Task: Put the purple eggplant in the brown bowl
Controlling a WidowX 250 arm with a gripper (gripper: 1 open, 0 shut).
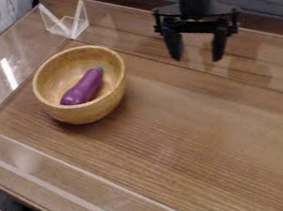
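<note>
The purple eggplant point(82, 86) lies inside the brown bowl point(106, 88), slanted, with its thicker end toward the near left. The bowl stands on the wooden table at the left. My gripper point(198, 52) hangs well to the right of the bowl, above the far part of the table. Its two black fingers point(176, 44) point down and stand apart, open, with nothing between them.
Clear plastic walls point(122, 50) surround the wooden tabletop point(189, 130) on all sides. A folded clear plastic piece point(64, 20) stands at the far left beyond the bowl. A dark edge runs along the back.
</note>
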